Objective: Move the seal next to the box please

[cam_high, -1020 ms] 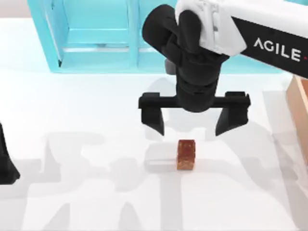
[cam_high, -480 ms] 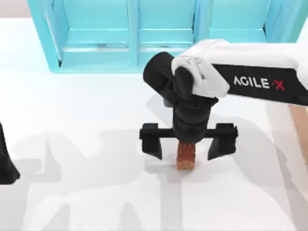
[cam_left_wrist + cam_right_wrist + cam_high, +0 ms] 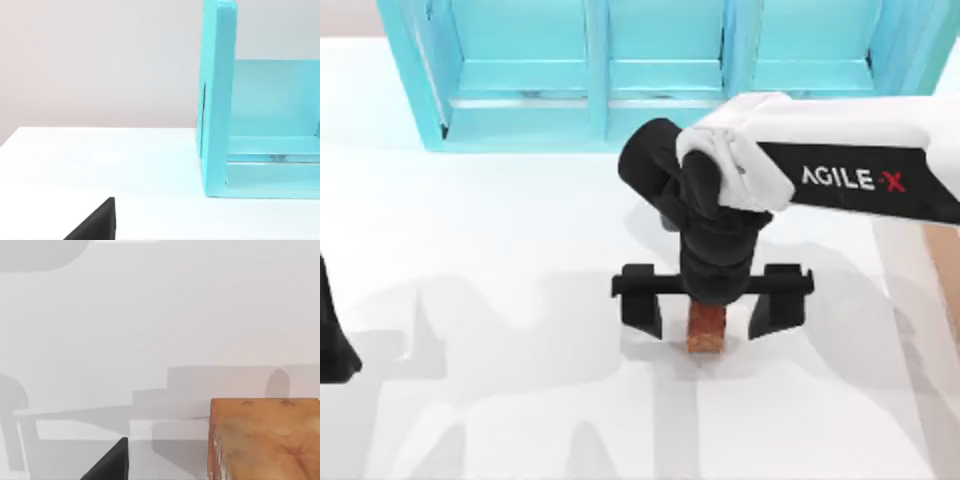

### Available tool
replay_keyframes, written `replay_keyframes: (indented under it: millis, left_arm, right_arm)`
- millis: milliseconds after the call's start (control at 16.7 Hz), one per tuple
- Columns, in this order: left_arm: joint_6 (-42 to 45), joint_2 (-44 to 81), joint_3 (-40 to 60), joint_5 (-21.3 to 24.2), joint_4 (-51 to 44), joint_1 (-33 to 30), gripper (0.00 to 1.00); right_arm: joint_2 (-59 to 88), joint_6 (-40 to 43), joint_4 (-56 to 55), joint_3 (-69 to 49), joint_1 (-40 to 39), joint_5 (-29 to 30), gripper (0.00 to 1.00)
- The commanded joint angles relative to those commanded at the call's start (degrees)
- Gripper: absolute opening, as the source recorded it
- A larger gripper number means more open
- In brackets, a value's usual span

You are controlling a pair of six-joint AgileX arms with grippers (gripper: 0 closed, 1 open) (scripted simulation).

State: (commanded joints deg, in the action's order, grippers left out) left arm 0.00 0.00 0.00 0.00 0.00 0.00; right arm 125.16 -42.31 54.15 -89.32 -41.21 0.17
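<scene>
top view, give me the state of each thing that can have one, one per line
seal: upright on the table, between the right gripper's fingers, not gripped
right gripper: open, lowered around the seal
left gripper: parked at the table's left edge
box: at the right edge, apart from the seal
turquoise shelf unit: standing at the back

One seal (image 3: 706,328) stands on the worktop (image 3: 500,250), at the lower centre of the top view. One turquoise shelf unit (image 3: 620,70) runs along the upper edge, with three compartments in sight. One tan box (image 3: 948,270) shows as a sliver at the right edge. Two arms are counted: one white arm with its pincer (image 3: 706,318) spread wide at the centre, and one dark arm part (image 3: 332,340) at the lower left edge.
</scene>
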Motion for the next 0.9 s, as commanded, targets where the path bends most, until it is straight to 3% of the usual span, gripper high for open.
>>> replay_keyframes:
  millis: [600,900]
  left_arm:
    - [0.00,0.00,0.00,0.00,0.00,0.00,1.00]
    - [0.00,0.00,0.00,0.00,0.00,0.00,1.00]
  right_arm:
    - [0.00,0.00,0.00,0.00,0.00,0.00,0.02]
    - [0.00,0.00,0.00,0.00,0.00,0.00,0.00]
